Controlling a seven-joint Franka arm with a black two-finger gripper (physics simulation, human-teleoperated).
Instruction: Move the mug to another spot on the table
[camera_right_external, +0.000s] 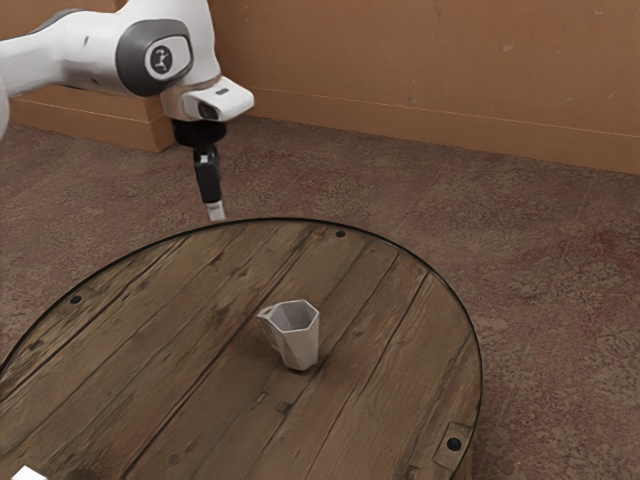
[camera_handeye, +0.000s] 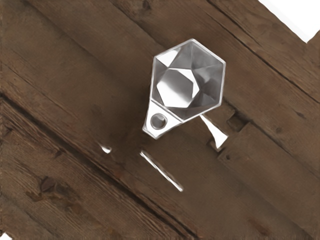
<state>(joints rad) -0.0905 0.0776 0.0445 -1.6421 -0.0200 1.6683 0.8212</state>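
A pale grey faceted mug (camera_right_external: 293, 335) stands upright near the middle of the round wooden table (camera_right_external: 130, 330), its small handle turned toward the exterior view's left. My black gripper (camera_right_external: 214, 210) hangs in the air over the table, well above the mug and toward the exterior view's upper left of it, touching nothing. From the wrist camera I look straight down into the mug (camera_handeye: 187, 80), seeing its six-sided rim and the handle (camera_handeye: 159, 121) against dark planks.
The tabletop is plank wood with a thin dark rim (camera_right_external: 452, 300) and a few bolt heads. Brown carpet (camera_right_external: 540, 250) surrounds it and a wooden wall (camera_right_external: 420, 60) runs behind. A small white object (camera_right_external: 25, 472) sits at the table's near edge.
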